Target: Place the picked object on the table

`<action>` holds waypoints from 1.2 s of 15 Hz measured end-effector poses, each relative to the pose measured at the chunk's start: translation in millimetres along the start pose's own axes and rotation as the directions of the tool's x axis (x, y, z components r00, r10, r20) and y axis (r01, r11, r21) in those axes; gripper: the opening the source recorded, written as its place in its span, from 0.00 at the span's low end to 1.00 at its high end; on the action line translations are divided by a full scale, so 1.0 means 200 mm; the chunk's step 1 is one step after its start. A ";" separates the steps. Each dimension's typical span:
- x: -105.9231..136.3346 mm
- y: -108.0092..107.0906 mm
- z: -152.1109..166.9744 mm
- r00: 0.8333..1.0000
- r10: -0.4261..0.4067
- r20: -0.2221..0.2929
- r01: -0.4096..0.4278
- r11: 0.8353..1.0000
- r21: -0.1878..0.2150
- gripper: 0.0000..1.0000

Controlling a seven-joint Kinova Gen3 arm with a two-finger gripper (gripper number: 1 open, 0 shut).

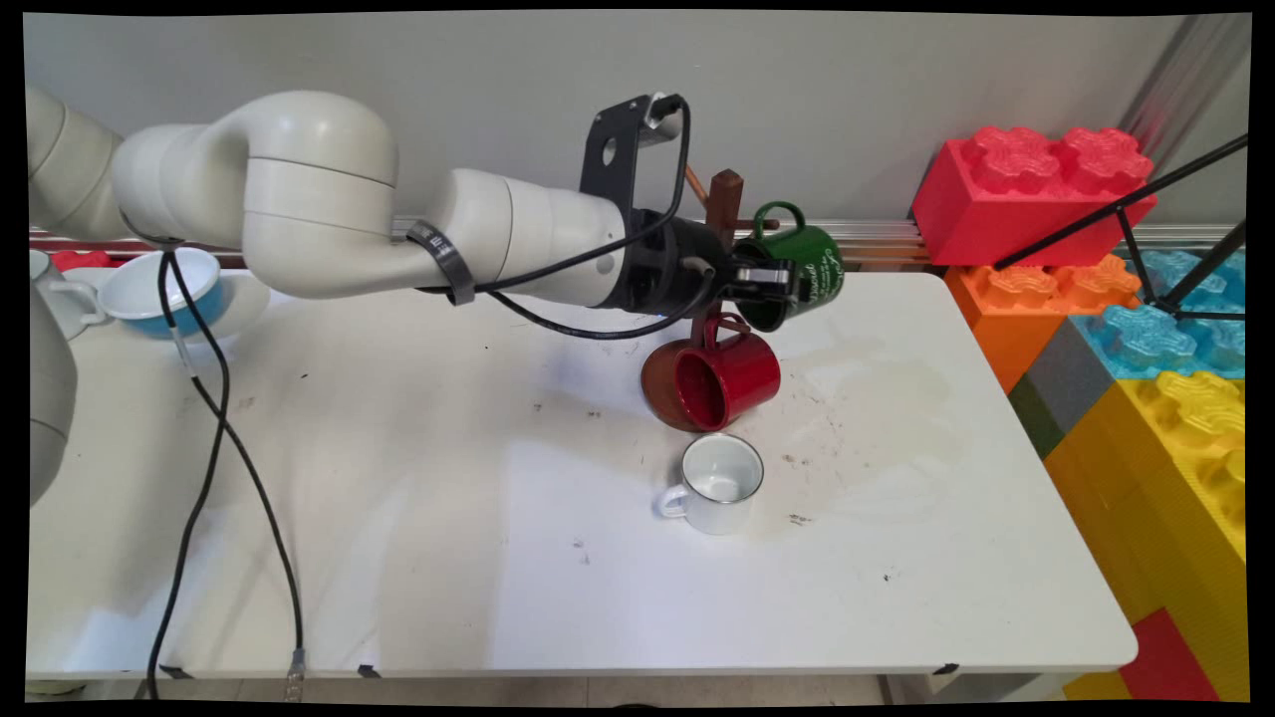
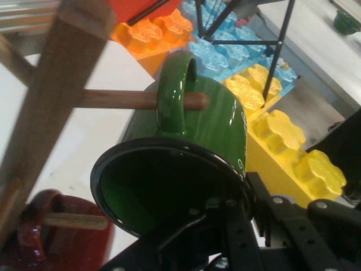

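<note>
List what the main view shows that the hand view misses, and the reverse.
Main view only: the white mug upright on the table, a blue-and-white cup at far left, and the wooden rack's round base.

Both views: a peg passing through the green mug's handle, and another peg carrying the red mug.

Both: the gripper shut on the green mug by its rim, the red mug, the rack post, the toy bricks.

You get bright, even light from above in main view. Soft shadow lies under arm (image 1: 329,209) on table (image 1: 498,558); pale glare patches on tabletop near white mug (image 1: 719,483). Edges bow (wide-lens distortion). In hand view, green mug (image 2: 192,164) fairly sharp with glossy highlights; wooden post (image 2: 53,107) up close looks soft, red mug (image 2: 51,237) blurred.
</note>
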State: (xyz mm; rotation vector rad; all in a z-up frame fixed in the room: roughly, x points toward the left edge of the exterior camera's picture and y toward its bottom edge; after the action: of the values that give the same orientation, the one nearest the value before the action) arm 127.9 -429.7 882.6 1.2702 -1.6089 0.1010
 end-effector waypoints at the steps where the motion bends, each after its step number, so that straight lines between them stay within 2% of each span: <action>1: 0.00 0.01 0.00 1.000 -0.002 0.000 0.002 1.000 -0.006 0.00; 12: -0.08 0.19 -0.05 0.999 -0.002 0.042 0.006 0.995 -0.104 0.00; 18: -0.08 0.18 -0.14 0.987 0.116 0.116 -0.100 0.986 -0.133 0.00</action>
State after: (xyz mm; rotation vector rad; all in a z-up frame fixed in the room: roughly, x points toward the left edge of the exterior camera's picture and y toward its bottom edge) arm 117.9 -385.4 900.9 1.1096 -1.7620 -0.0128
